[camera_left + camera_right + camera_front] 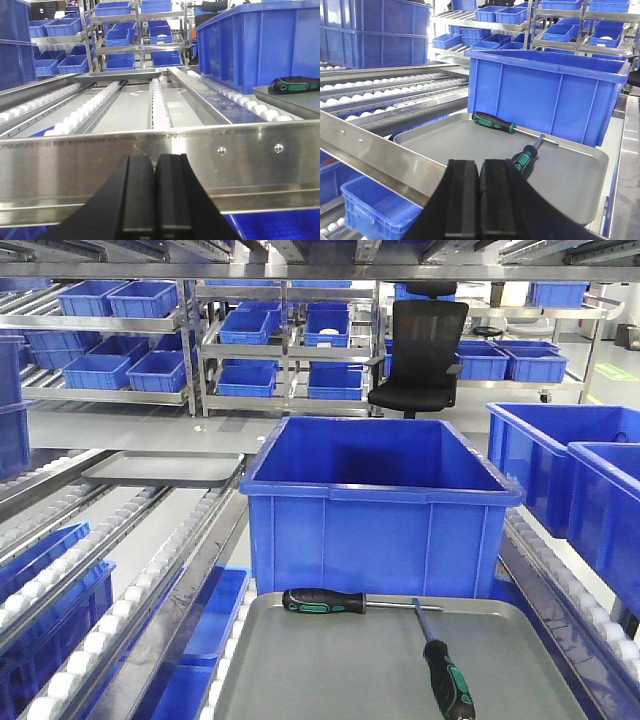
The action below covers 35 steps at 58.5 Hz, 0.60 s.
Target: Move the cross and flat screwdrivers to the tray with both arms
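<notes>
Both screwdrivers lie in the wide grey tray [330,670] in front of the big blue crate. One screwdriver [322,601] lies crosswise along the tray's far rim, handle to the left. The other screwdriver [447,680] points its shaft toward the crate, and its tip is near the first one's shaft. In the right wrist view the tray [450,142] holds both tools [492,122] [522,160] just beyond my right gripper [479,162], which is shut and empty. My left gripper [155,160] is shut on nothing, low behind a steel rail. One handle [295,84] shows at its far right.
A large blue crate [380,505] stands right behind the tray. A second grey tray [165,468] sits on the roller lanes at the back left. More blue crates [570,470] are on the right, shelving with bins and a black chair [420,350] behind. A steel rail [160,150] crosses in front of the left gripper.
</notes>
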{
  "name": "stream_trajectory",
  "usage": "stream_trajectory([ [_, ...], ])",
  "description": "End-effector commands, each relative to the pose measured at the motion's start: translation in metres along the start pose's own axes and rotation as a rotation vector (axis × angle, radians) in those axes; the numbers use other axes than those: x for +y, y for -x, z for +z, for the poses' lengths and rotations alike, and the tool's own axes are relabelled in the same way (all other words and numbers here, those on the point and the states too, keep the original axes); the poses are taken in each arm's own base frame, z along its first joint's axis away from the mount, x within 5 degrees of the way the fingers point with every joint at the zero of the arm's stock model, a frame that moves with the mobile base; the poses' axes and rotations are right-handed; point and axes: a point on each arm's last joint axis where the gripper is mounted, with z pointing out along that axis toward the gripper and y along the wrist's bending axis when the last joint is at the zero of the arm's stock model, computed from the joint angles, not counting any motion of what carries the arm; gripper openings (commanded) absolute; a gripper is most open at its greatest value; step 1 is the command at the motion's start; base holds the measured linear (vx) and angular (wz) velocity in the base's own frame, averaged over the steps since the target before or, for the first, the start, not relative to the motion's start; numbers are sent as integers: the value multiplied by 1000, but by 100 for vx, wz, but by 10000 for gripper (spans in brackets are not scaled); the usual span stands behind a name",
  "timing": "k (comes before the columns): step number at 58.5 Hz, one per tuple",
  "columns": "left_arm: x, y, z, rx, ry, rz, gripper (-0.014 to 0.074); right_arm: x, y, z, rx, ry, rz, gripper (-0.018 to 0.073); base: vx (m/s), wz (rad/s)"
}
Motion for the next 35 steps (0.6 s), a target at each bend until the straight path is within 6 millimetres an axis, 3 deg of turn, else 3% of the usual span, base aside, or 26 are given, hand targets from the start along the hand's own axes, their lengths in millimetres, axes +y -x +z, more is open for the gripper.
stream_trajectory([
  [1,0,15,-3,-112,-1,-11,3,-2,13,-1,-73,-25,19,-8,0,0],
  [26,0,15,-3,-112,-1,-11,3,-2,13,-1,-76,-27,18,-8,0,0],
  [35,0,15,-3,-112,0,-8,3,-12,7,7,-93,-99,25,-8,0,0],
])
